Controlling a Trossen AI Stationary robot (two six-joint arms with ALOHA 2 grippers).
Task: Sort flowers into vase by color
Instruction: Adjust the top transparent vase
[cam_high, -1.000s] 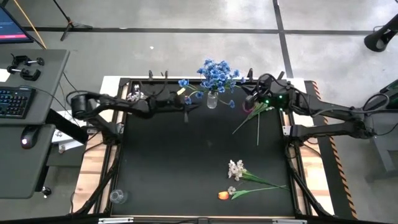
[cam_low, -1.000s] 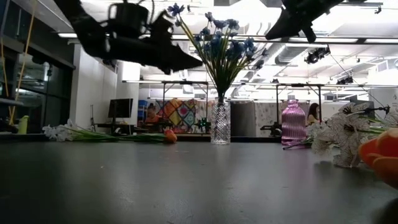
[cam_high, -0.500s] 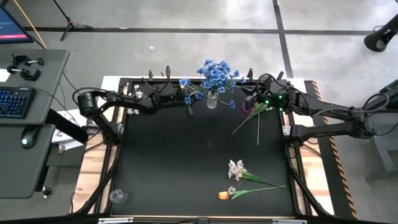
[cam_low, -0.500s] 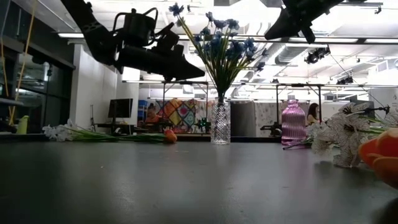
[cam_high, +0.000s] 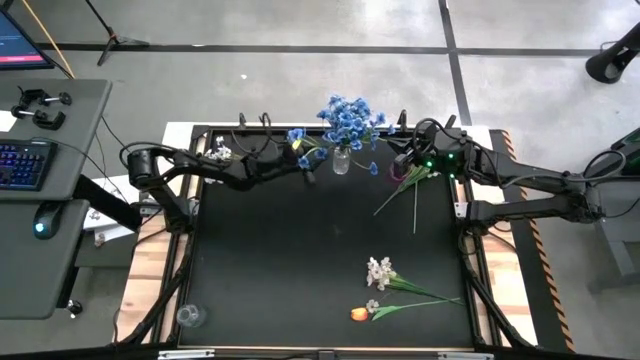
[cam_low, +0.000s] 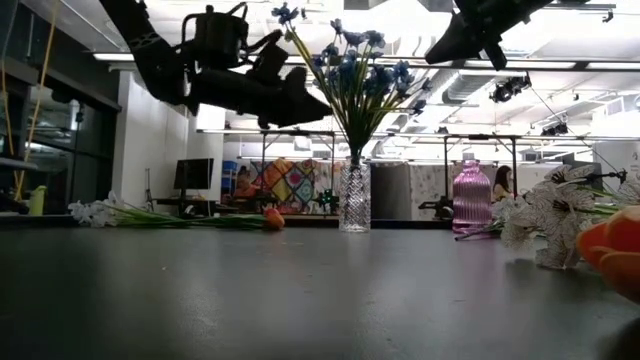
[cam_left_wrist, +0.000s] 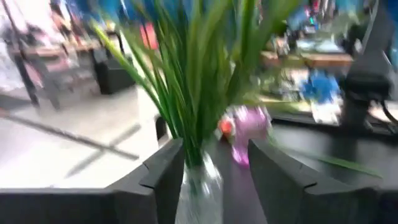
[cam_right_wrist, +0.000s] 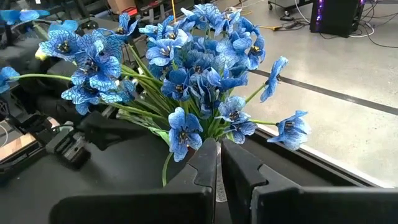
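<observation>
Where the black table (cam_high: 300, 260) reaches its far-left corner, lies a pale white spray of small blossoms (cam_high: 215, 153), flat on the surface just beside the left arm. Next along that far edge, hangs the left gripper (cam_high: 311, 173) above the table, its two dark fingers (cam_left_wrist: 163, 177) spread apart and empty, aimed at the green stems just ahead. Close in front of it stands the clear cut-glass vase (cam_high: 341, 160), upright, holding the bushy bunch of blue flowers (cam_high: 350, 118), whose heads fan out wide above the rim. Beside the left gripper leans one more blue bloom on a long green stem (cam_high: 296, 135), out to the left of the bunch; cannot tell whether it sits in the vase. Right of the clear vase stands a pink ribbed glass vase (cam_low: 472, 198), with loose green stems (cam_high: 405, 195) slanting across the table near it. Above that spot hovers the right gripper (cam_high: 403, 163), clear of the table, fingers (cam_right_wrist: 205, 163) almost together with nothing between them, facing the blue bunch. Toward the near edge, well apart from both vases, lie another white spray (cam_high: 379, 270) and a single orange tulip on a thin green stem (cam_high: 360, 314), both flat on the table.
</observation>
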